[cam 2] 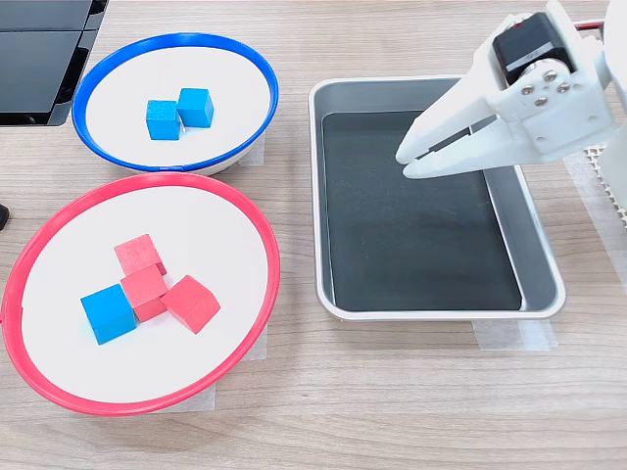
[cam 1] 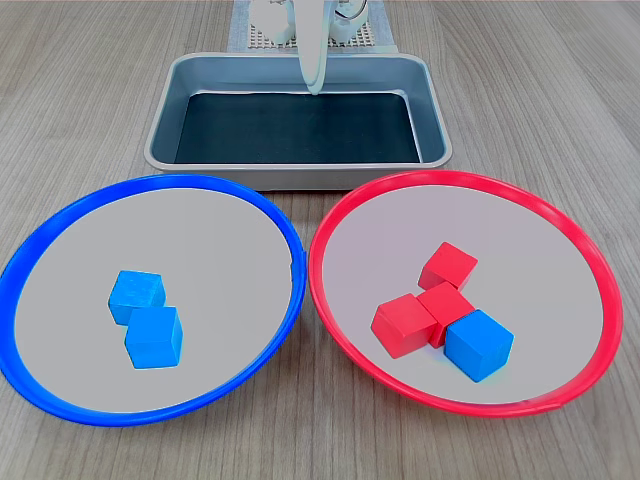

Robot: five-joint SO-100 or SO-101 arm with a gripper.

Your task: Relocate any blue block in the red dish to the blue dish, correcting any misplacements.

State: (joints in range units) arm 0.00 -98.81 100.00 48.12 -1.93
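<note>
The small bright-blue cube lies inside the round red-rimmed dish with a pale grey floor, touching a cluster of three red cubes; in the first exterior view it sits at the cluster's lower right. The round blue-rimmed dish with a pale grey floor stands just beside the red-rimmed dish on the wood-grain desk and holds two further blue cubes, which touch each other. A rectangular metal tray with a dark floor stands near both dishes, toward the desk's far edge in the first exterior view. The white end effector hangs above the tray, well apart from both dishes. Its jaws stand nearly closed, with only a narrow gap between them, and it holds nothing.
</note>
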